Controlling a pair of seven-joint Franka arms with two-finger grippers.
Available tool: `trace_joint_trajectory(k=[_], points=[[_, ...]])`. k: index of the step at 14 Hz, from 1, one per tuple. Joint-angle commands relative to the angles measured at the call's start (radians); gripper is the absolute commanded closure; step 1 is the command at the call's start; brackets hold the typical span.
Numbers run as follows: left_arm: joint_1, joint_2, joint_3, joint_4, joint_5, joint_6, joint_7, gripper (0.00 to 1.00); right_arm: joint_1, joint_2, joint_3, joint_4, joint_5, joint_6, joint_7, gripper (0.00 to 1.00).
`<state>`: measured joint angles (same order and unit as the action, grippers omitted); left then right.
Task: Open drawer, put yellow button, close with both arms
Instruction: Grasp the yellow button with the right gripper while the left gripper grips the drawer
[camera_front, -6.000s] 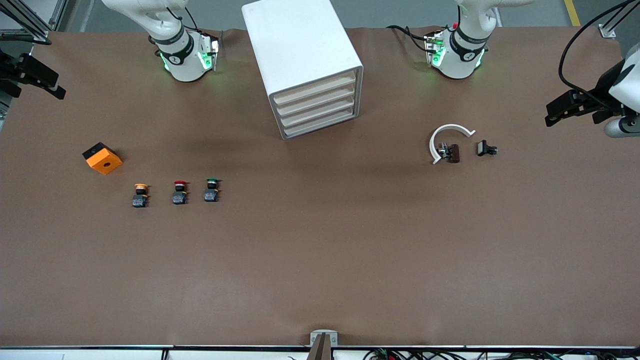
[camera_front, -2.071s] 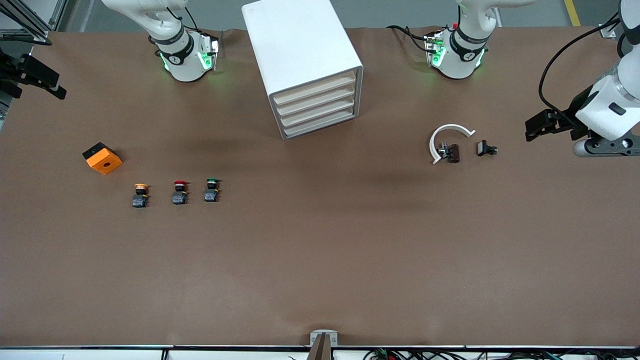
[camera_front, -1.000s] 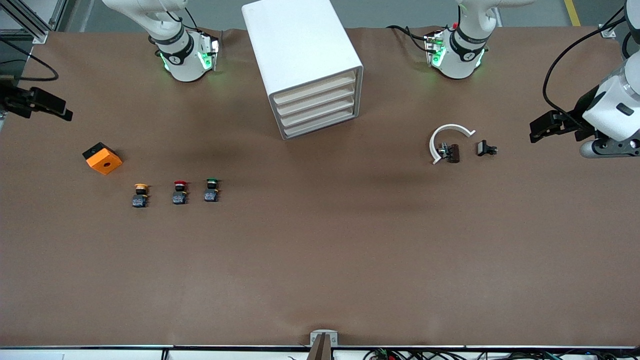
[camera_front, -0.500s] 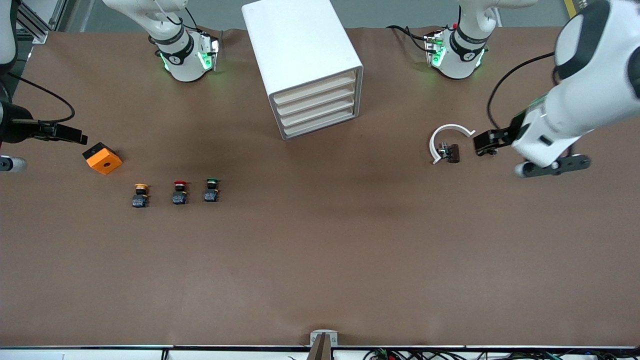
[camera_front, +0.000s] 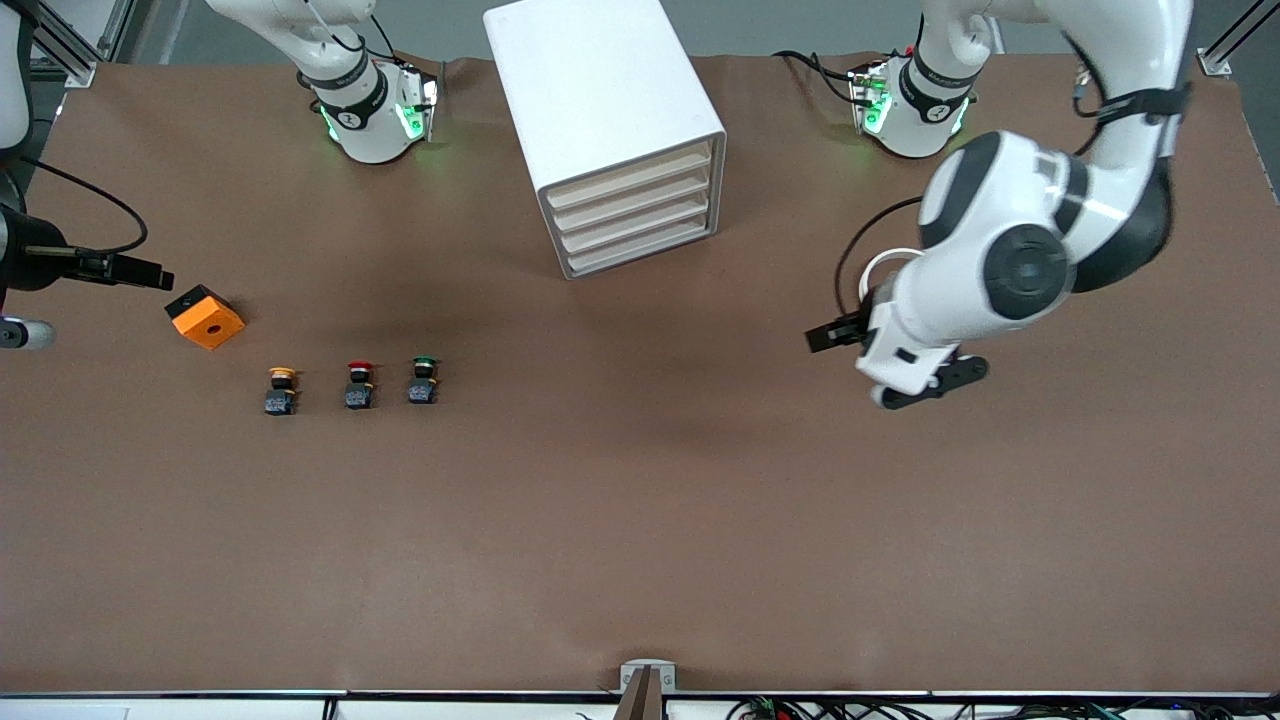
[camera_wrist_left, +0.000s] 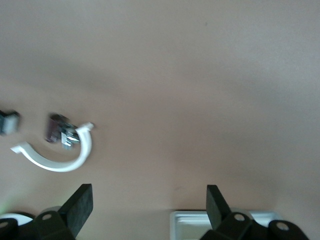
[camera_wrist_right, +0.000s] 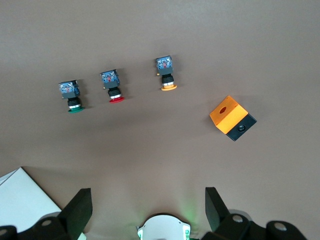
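The white cabinet stands at the table's middle near the arms' bases. Its top drawer is shut, like the three below. The yellow button lies toward the right arm's end, beside a red button and a green button. My right gripper hangs open and empty over the table beside an orange box. My left gripper is open and empty over bare table beside a white curved part.
The left arm covers most of the white curved part in the front view. A small brown part and a black part lie by it. The orange box is near the yellow button. A cabinet corner shows.
The left arm has swung in from its end of the table toward the middle, over the curved part. The right gripper has drifted toward the orange box. Both stay open.
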<state>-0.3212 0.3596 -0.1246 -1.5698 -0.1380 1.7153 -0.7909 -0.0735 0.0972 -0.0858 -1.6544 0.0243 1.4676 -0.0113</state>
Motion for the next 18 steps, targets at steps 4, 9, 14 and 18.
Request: trace_joint_trajectory(k=[4, 9, 14, 18], points=[[-0.173, 0.152, 0.003, 0.025, -0.032, 0.107, -0.477, 0.00, -0.032, -0.163, 0.011, -0.341, -0.007, 0.302, -0.051, 0.00], [-0.256, 0.249, 0.003, 0.088, -0.034, 0.122, -0.798, 0.00, -0.090, -0.188, 0.009, -0.572, -0.007, 0.641, -0.117, 0.00], [-0.292, 0.260, 0.005, 0.085, -0.028, 0.113, -1.097, 0.00, -0.114, -0.075, 0.011, -0.625, -0.007, 0.887, -0.134, 0.00], [-0.315, 0.274, 0.005, 0.080, -0.025, 0.012, -1.261, 0.00, -0.098, 0.071, 0.012, -0.621, -0.007, 1.081, -0.128, 0.00]])
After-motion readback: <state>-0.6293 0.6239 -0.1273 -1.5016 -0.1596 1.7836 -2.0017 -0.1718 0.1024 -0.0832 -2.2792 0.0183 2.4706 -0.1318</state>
